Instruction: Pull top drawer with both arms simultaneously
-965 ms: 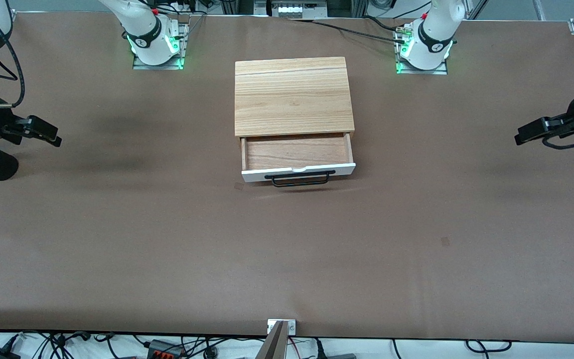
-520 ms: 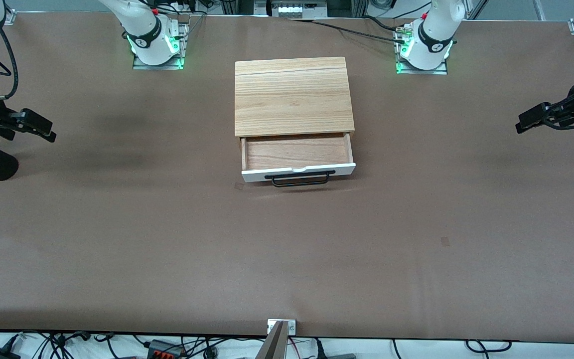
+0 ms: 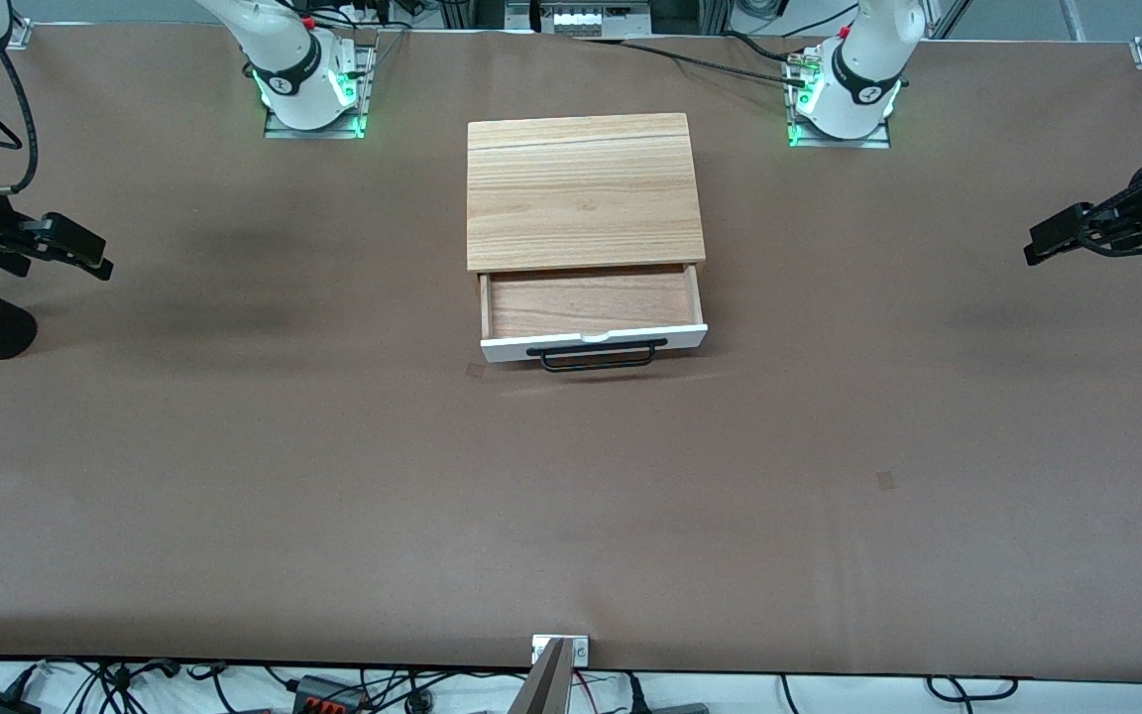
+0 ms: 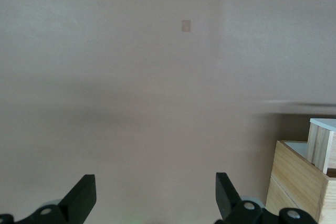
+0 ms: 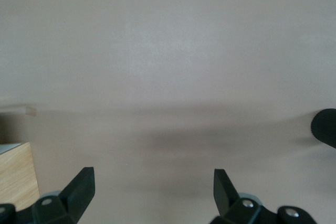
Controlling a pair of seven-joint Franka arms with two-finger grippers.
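Two grippers hang over bare stretches of the brown surface (image 3: 234,476), each well apart from the wooden box (image 3: 581,188). The left gripper (image 4: 156,199) is over the left arm's end, its fingers (image 4: 81,198) spread wide and holding nothing. The right gripper (image 5: 153,191) is over the right arm's end, fingers (image 5: 80,188) equally wide and touching nothing. The top drawer (image 3: 591,315) sits pulled out of the box toward the front camera, its black handle (image 3: 596,355) free.
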